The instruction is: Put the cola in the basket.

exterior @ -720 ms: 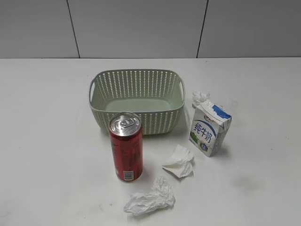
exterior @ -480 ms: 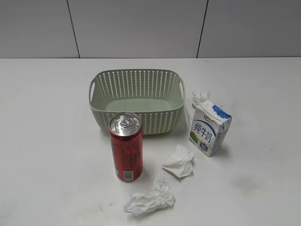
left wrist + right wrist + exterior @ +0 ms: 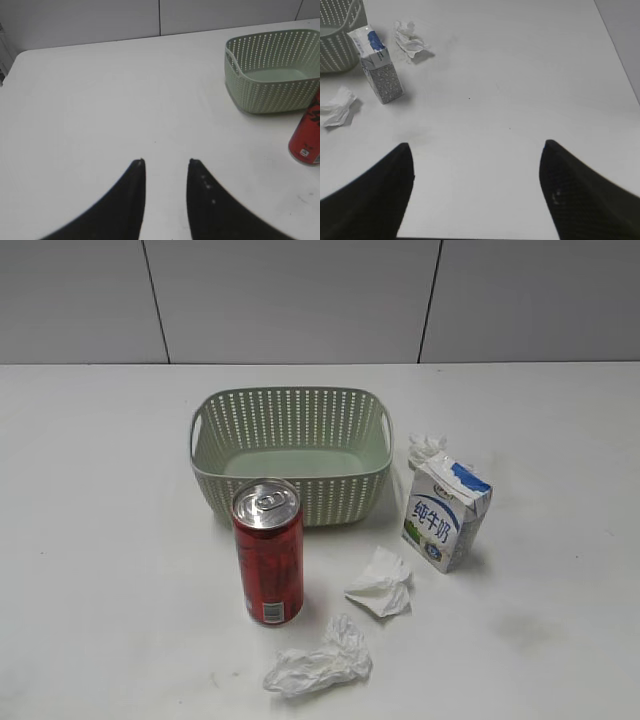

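The cola is a tall red can with a silver top. It stands upright on the white table just in front of the pale green basket, which is empty. The left wrist view shows the can's lower part at its right edge and the basket beyond it. My left gripper is open and empty, over bare table far left of the can. My right gripper is wide open and empty, over bare table right of the carton. Neither gripper shows in the exterior view.
A white-and-blue milk carton stands right of the basket. Crumpled tissues lie behind the carton, in front of the basket and near the front edge. The right wrist view shows the carton and two tissues.
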{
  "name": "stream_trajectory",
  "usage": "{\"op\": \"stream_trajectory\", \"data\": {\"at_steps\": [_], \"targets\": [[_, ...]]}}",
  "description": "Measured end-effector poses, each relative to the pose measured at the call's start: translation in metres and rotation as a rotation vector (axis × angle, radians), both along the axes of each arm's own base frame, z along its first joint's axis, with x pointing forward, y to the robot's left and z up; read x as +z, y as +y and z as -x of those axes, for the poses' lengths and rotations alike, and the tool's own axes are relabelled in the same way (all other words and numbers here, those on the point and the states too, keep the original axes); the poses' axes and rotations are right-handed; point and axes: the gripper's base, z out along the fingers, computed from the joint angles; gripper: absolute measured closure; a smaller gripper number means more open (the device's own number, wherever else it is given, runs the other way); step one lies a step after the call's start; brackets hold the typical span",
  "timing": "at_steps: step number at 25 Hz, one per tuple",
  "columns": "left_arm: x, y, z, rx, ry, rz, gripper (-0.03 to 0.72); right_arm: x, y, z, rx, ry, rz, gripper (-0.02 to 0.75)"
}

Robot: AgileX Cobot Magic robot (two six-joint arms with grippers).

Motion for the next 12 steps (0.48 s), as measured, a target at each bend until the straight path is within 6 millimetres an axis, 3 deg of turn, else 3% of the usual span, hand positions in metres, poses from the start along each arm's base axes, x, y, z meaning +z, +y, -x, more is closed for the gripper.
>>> {"op": "stream_trajectory", "data": {"at_steps": [6, 12], "targets": [[0.0, 0.0, 0.0, 0.0, 0.0, 0.0, 0.46, 0.011, 0.001, -0.02, -0.002, 0.063, 0.003, 0.147], [0.0, 0.0, 0.0, 0.0, 0.0, 0.0, 0.461, 0.028, 0.003, -0.056, -0.004, 0.2, 0.007, 0.147]]}}
